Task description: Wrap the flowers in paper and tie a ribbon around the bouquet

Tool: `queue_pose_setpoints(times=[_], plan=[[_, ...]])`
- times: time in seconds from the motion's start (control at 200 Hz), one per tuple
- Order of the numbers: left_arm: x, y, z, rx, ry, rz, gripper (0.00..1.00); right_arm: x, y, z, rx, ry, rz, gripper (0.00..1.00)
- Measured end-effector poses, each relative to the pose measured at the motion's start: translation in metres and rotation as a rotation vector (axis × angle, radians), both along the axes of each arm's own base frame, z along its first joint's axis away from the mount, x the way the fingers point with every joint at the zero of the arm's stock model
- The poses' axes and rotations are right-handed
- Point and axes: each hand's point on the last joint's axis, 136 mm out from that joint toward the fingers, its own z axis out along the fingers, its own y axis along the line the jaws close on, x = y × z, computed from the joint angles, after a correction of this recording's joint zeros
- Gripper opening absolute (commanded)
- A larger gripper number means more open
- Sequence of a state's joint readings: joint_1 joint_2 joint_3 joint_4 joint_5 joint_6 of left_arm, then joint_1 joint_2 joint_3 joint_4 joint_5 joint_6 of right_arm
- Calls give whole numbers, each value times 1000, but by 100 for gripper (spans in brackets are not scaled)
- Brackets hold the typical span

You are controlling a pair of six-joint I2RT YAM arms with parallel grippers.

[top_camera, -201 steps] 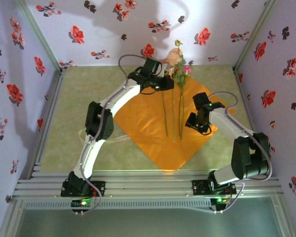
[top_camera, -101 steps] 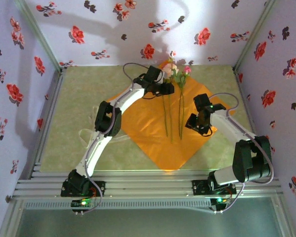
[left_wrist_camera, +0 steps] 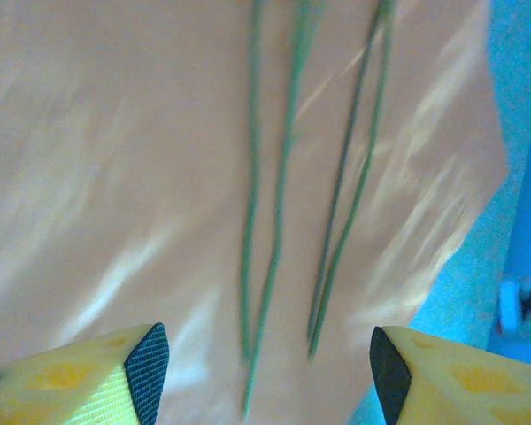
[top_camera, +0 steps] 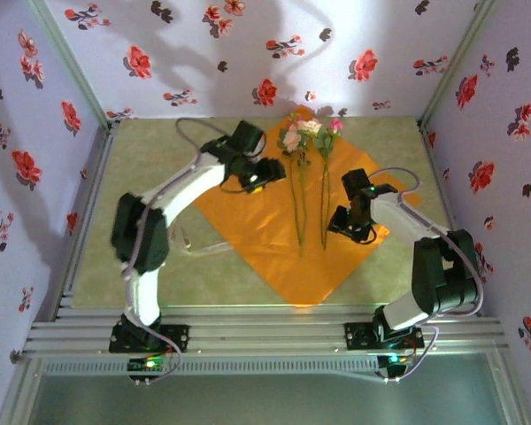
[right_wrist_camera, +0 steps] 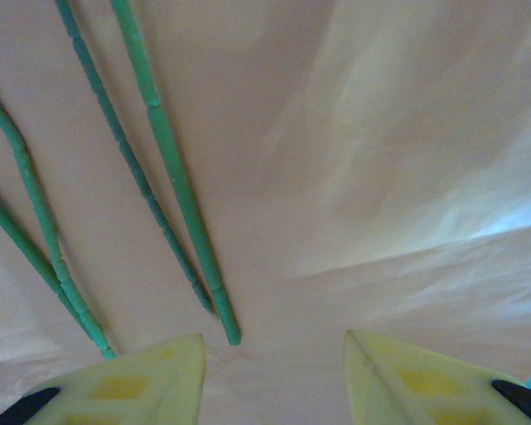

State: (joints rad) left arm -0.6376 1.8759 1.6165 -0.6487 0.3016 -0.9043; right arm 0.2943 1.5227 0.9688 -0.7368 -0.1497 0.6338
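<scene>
Item: flowers (top_camera: 293, 138), a few long-stemmed artificial roses, lay loose and unwrapped on the paper (top_camera: 265, 221), with pink, cream and magenta blooms at the far end close to the back wall and thin green stems (left_wrist_camera: 283, 195) running nearly parallel toward the near edge. The stems were grouped in two close pairs, their cut ends resting on the sheet short of its near corner. The paper, a bright orange sheet, was spread flat on the green table (top_camera: 150, 186), turned as a diamond with one corner toward the arm bases and the opposite corner beneath the blooms; light creases showed across it in the right wrist view (right_wrist_camera: 380, 159). The ribbon (top_camera: 208, 250), seen as a faint pale strip, lay on the table just beside the paper's left edge; its full run could not be made out. The left gripper (top_camera: 264, 175) was over the left part of the sheet, beside the upper stems and apart from them, its yellow fingers (left_wrist_camera: 146, 376) spread wide with nothing between them, orange paper and stem ends showing beyond the gap. The right gripper (top_camera: 347, 227) was low over the paper's right side, near the stem ends (right_wrist_camera: 173, 190), jaws moderately parted and empty. Surroundings: pale walls (top_camera: 203, 53) printed with red flowers, and aluminium rails (top_camera: 265, 332) at the near edge carrying both arm bases.
</scene>
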Motion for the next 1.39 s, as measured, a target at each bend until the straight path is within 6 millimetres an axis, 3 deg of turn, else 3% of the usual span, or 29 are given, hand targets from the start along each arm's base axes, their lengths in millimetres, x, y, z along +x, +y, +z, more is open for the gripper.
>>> queue_pose_setpoints(times=[0.1,0.215,0.315,0.43,0.665,0.795,0.915,1.065,1.26,1.305,1.395], plan=[[-54,27,-24,-12,156,68,64,-2,11,-3,2,7,32,46],[-101,49,-71,27,349,135,65,-6,13,-2,-2,7,16,47],[-130,61,-102,58,467,186,66,-14,8,3,1,-5,-23,51],[-148,64,-120,30,532,255,66,-29,2,5,7,-3,-70,53],[-145,40,-127,-81,534,318,62,-70,-28,-1,-24,63,-208,64],[-135,29,-124,-139,516,336,46,-92,-39,-12,-17,89,-269,62],[-132,26,-128,-153,522,354,37,-108,-38,-29,17,141,-310,58],[-131,25,-129,-159,524,361,27,-100,-28,-34,78,136,-347,43],[-131,25,-129,-159,525,362,23,-82,-16,-33,155,105,-400,7],[-131,25,-129,-159,525,362,25,-80,-14,-32,166,102,-406,0],[-132,26,-129,-156,528,366,38,-79,-13,-31,177,108,-436,0]])
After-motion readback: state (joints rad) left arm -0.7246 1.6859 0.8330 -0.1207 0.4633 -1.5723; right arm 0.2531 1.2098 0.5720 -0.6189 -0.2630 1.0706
